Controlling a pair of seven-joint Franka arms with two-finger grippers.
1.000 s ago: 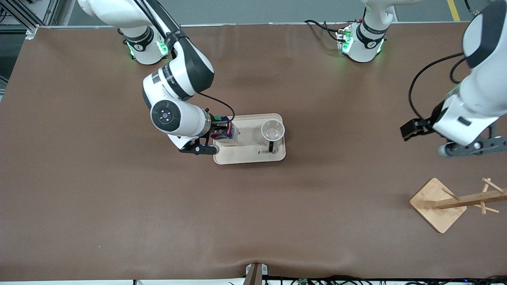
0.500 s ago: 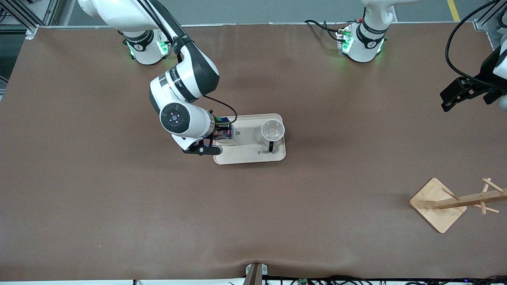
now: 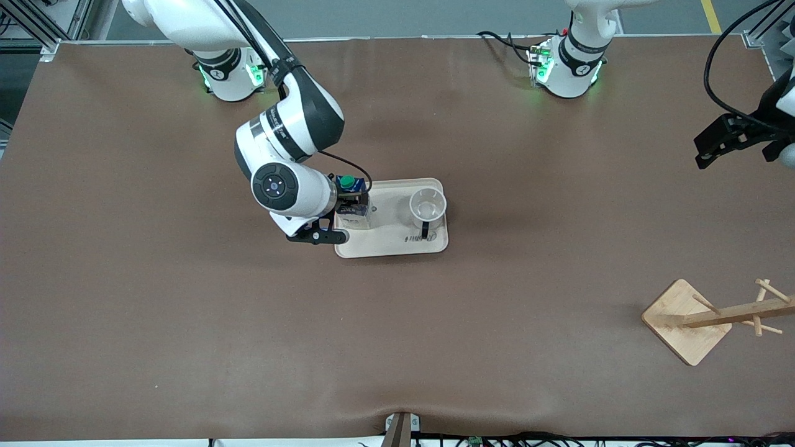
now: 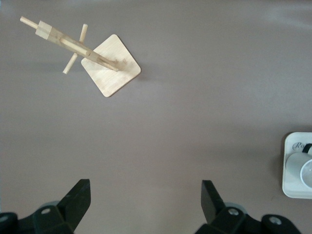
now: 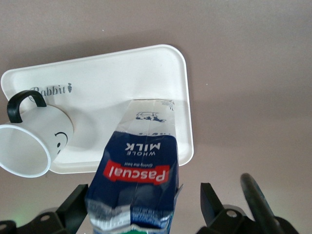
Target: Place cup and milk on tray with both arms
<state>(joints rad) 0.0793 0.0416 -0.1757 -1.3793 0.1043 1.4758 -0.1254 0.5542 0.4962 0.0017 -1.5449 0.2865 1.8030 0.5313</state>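
Upright on the tray (image 3: 397, 245), the milk (image 3: 353, 210) stands at the right arm's end, beside the cup (image 3: 427, 207) (handle toward the front camera). Around the carton the right gripper (image 5: 141, 207) has its jaws spread, not pinching it. Well away, the left gripper (image 4: 146, 204) hangs open over bare table near the wooden stand (image 3: 699, 320).

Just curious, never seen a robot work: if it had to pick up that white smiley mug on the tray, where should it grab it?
Probably by the rim, from straight above. The cup stands upright on the tray with its mouth open to the top, so one finger could go inside and one outside the wall. Its thin black loop handle looks too slight to pinch. The milk stands apart, leaving room.
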